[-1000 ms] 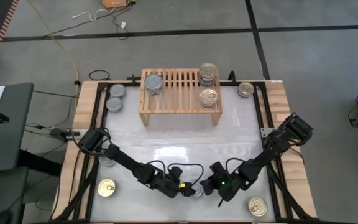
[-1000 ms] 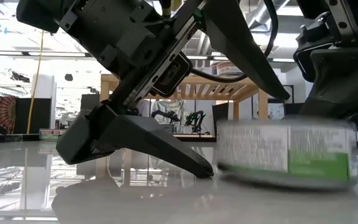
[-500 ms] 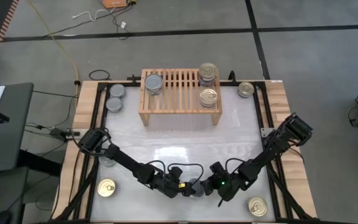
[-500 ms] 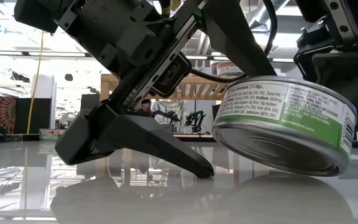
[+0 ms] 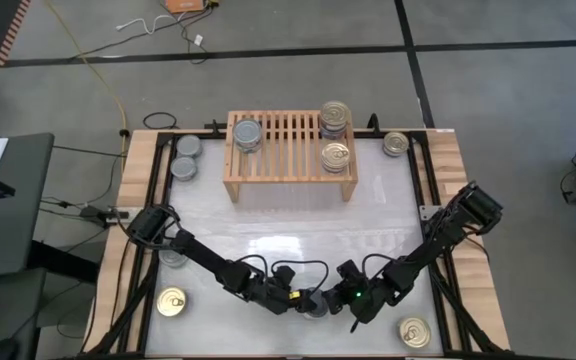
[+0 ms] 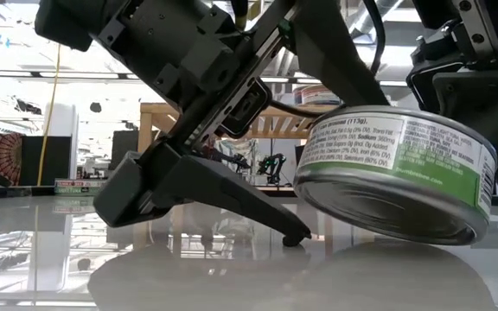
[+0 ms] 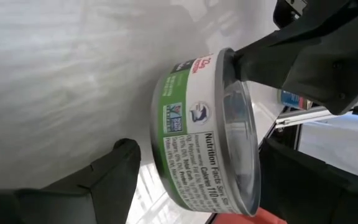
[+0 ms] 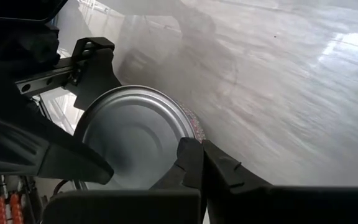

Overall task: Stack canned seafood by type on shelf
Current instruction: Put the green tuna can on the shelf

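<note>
**Precariously held: a tilted tin pinched at its edge**

Lowest in the high view, at bottom centre, the right tool is clamped on a round, flat metal tin with a green-and-white paper label. The low view shows that tin tipped at an angle, its lower rim just above the pale glossy surface. The right wrist view shows a finger meeting only the rim of the tin's plain silver face, so I judge the hold shallow. With a smooth metal rim, the tin could swivel or slide out as the arm lifts.

Just beside it, the left tool stands spread, gripping nothing. One dark finger tip rests near the surface close to the tin. If either arm swings without the other giving way, the two could knock together and jar the tin loose.

Gold-topped tins lie at lower left and lower right, where a dropped tin might roll into them.

Farther up the frame stands the low light-wood slatted shelf. It carries a silver-topped stack on its left end and gold-topped tins on its right. A tin set down tilted could topple a stack or land on the wrong type.
</note>
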You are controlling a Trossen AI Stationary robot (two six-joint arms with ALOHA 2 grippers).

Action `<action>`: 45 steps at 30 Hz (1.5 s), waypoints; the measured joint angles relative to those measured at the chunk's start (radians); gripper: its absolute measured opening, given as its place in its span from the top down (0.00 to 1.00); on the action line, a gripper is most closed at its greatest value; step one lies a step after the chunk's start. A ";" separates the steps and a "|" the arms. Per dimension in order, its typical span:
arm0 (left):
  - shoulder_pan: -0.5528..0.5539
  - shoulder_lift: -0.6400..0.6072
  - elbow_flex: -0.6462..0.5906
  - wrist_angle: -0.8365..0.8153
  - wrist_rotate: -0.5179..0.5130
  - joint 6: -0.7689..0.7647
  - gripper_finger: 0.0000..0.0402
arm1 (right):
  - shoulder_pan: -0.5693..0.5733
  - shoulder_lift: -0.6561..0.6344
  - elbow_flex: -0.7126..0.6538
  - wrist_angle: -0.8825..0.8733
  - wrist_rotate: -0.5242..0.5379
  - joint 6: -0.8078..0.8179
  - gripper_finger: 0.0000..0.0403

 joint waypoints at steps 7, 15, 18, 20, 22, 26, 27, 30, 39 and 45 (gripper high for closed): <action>0.002 0.000 0.000 -0.003 -0.007 -0.004 0.42 | 0.000 0.000 0.000 0.007 0.001 -0.016 0.94; 0.003 -0.001 0.000 0.004 -0.006 0.025 0.60 | -0.002 0.000 -0.001 0.044 -0.002 -0.071 0.94; 0.004 -0.002 0.000 0.007 -0.007 0.033 0.62 | -0.002 0.000 -0.001 0.046 -0.003 -0.072 0.94; 0.005 -0.002 0.000 0.006 -0.002 0.043 0.62 | -0.002 0.000 -0.001 0.047 -0.003 -0.072 0.93; 0.007 -0.002 0.000 0.006 0.012 0.058 0.63 | -0.002 0.000 -0.001 0.049 -0.003 -0.071 0.92; 0.008 -0.002 0.001 0.006 0.019 0.070 0.63 | -0.002 -0.007 -0.001 0.050 -0.005 -0.079 0.87; 0.008 -0.002 0.001 0.006 0.019 0.071 0.63 | -0.002 -0.013 -0.001 0.044 -0.007 -0.080 0.86; 0.009 -0.002 0.001 0.005 0.020 0.082 0.63 | -0.004 -0.045 -0.001 0.018 -0.007 -0.135 0.80; 0.012 -0.002 0.002 0.013 0.019 0.094 0.63 | -0.004 -0.202 0.001 -0.208 -0.016 -0.221 0.68; 0.014 -0.031 -0.001 0.012 -0.010 0.123 0.63 | 0.026 -0.326 0.001 -0.434 -0.027 -0.227 0.69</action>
